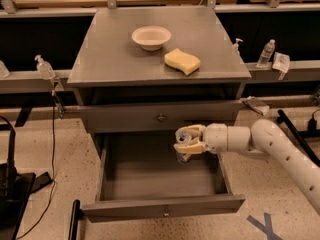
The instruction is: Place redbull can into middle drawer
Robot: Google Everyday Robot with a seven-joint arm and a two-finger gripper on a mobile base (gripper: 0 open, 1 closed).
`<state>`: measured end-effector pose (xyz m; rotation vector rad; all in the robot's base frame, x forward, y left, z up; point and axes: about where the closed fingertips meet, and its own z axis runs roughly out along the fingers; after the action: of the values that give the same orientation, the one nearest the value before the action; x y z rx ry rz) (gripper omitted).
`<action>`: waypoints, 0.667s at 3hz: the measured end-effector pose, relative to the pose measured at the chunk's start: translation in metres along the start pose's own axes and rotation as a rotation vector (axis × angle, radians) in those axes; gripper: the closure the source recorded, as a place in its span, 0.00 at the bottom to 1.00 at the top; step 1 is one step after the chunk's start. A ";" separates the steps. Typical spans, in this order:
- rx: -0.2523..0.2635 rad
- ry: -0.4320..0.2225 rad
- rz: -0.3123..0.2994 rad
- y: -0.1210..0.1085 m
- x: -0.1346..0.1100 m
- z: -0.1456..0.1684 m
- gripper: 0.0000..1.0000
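The middle drawer (150,176) is pulled wide open below the cabinet top, a grey tray with a small knob on its front. My gripper (188,140) reaches in from the right on a white arm and hovers over the drawer's right half, near its back. It is shut on the redbull can (183,146), which hangs between the tan fingers (192,148) with its lower end dipping toward the drawer floor. Most of the can is hidden by the fingers.
A white bowl (151,37) and a yellow sponge (182,61) lie on the grey cabinet top (110,59). A closed knobbed drawer (161,117) sits just above the open one. Bottles stand on side rails left (44,67) and right (265,54).
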<state>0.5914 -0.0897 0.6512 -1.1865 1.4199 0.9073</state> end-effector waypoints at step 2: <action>0.001 -0.037 0.001 0.005 0.134 0.009 1.00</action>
<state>0.5910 -0.1057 0.5176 -1.1627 1.3908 0.9246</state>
